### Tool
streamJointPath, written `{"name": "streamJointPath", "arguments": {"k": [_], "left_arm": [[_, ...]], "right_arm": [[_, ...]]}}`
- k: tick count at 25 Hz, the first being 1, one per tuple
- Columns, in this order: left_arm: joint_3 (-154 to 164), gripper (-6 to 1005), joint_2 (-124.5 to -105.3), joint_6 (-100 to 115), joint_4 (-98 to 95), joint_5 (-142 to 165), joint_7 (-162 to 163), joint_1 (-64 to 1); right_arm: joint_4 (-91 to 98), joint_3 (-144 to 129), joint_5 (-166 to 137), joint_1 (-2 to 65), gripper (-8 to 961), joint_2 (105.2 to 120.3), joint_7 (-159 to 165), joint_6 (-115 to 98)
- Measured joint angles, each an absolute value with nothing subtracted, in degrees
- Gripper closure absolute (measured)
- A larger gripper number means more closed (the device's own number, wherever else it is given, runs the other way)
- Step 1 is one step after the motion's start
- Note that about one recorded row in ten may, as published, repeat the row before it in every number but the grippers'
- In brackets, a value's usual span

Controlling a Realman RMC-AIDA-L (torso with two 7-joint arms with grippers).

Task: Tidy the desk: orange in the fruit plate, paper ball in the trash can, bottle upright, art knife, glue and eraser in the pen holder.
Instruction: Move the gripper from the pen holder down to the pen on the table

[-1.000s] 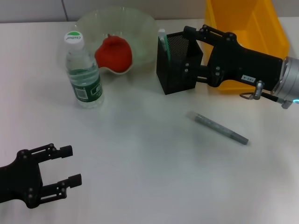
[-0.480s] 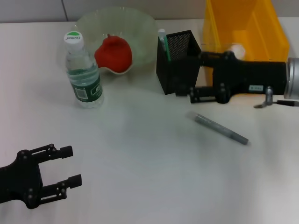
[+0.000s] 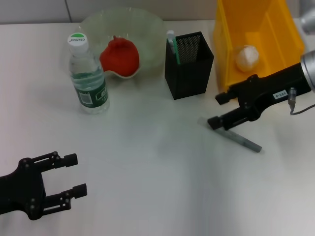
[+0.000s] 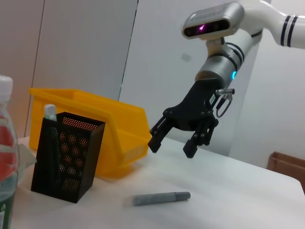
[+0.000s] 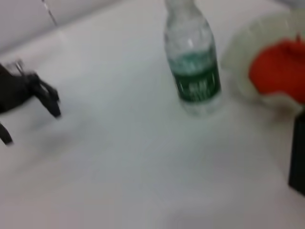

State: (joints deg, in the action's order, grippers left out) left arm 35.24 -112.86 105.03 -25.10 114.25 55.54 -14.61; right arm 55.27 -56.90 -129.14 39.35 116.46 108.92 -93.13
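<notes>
The orange (image 3: pixel 119 55) lies in the fruit plate (image 3: pixel 98 20). The bottle (image 3: pixel 88 78) stands upright beside it. The art knife (image 3: pixel 171 43) sticks out of the pen holder (image 3: pixel 189 66). The paper ball (image 3: pixel 245 57) rests in the trash can (image 3: pixel 275 29). On the desk (image 3: pixel 147 147) lies the glue (image 3: pixel 243 140). My right gripper (image 3: pixel 216 110) hangs open just above the glue's left end; in the left wrist view the right gripper (image 4: pixel 172 148) is clear of the glue (image 4: pixel 161 197). My left gripper (image 3: pixel 78 173) sits open at the front left. The eraser is out of view.
The trash can stands directly behind my right arm, and the pen holder is a hand's width left of my right gripper. The right wrist view shows the bottle (image 5: pixel 193 67), the orange (image 5: pixel 281 69) and, farther off, my left gripper (image 5: pixel 28 90).
My right gripper has pulled back from the pen holder and swung down and right, over the glue. With the arm out of the way, the paper ball shows in the trash can. The left arm has not moved.
</notes>
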Motion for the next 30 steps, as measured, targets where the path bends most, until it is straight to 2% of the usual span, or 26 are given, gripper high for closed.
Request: {"name": "streamJointPath", "arguments": {"k": [5,12,30], "left_arm": [[35.14,280,-112.85,105.03,-25.14,114.25,55.73,-14.69],[35.09,281,-112.85,105.03,-25.14,114.26,56.07,-14.88],[34.71,280,-112.94,105.02,-25.14,114.26,56.52,-15.34]], "right_arm": [[55.5,-57.3,-138.51,43.43,141,116.87,114.46,-93.78],[55.6,-58.52,-148.5,47.96,141,119.12,118.02,-94.15],[50.69,-72.79,-150.07,52.57,142,119.27,127.15,-87.59]]}}
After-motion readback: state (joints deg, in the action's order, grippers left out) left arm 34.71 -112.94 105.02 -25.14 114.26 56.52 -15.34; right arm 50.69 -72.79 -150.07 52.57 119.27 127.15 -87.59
